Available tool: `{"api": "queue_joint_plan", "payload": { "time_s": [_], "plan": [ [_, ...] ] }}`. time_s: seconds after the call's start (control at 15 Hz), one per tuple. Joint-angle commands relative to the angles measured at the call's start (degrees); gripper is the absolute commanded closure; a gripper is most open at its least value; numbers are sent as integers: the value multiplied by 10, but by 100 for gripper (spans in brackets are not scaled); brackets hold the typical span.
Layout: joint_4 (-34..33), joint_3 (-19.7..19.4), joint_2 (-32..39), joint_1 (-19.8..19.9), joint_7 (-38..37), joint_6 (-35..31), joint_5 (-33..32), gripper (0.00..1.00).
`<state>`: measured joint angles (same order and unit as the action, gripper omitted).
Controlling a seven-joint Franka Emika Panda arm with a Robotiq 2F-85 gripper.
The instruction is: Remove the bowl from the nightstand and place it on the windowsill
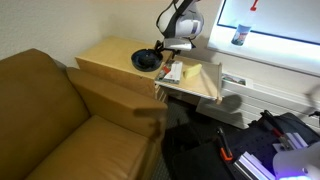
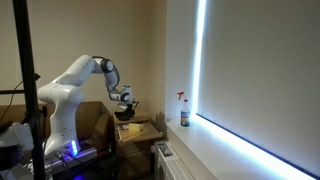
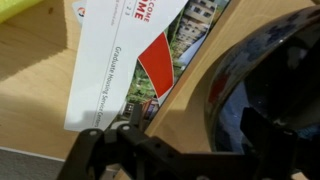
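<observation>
Jaws first: they show in the wrist view only as dark linkage along the lower edge, its bars seeming to run toward one point. The tips are murky, but they stand wide apart. Nothing is visibly held between them.

The dark, glossy round bowl (image 3: 270, 95) sits on the pale wooden bench (image 1: 105, 52), just beside a fan of printed white-and-red paper leaflets (image 3: 125, 70). In both exterior views the white robot arm (image 2: 70, 85) reaches over this bench, with its wrist low and near the bowl (image 1: 146, 60).

The relation that matters is that the wrist camera looks down mostly on the leaflets, with the bowl filling the right side of its picture. By my judgement the jaws hang astride the bowl's rim, one finger over its inside and one outside it. Being round, the bowl has no long axis, so any stretch of rim would serve.

The white windowsill (image 2: 235, 150) lies beyond the bench, under the bright window. A small spray bottle with a red top (image 2: 184, 115) stands there, well apart from the bowl.
</observation>
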<state>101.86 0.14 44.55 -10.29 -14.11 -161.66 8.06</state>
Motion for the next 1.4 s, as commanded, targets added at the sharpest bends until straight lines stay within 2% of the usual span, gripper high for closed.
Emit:
{"api": "queue_joint_plan", "payload": {
  "time_s": [0.0,0.33,0.6,0.73,1.0,1.13,1.33],
  "plan": [
    [-15,-9,18,1,-1,0,-12,26],
    [-22,22,15,18,11,0,4,62],
    [-26,32,20,22,9,-5,11,90],
    [-24,32,20,25,8,-4,14,100],
    [-22,36,17,33,7,-4,22,98],
    [-22,70,10,57,18,5,48,98],
    [3,158,-33,137,75,11,111,98]
  ]
}}
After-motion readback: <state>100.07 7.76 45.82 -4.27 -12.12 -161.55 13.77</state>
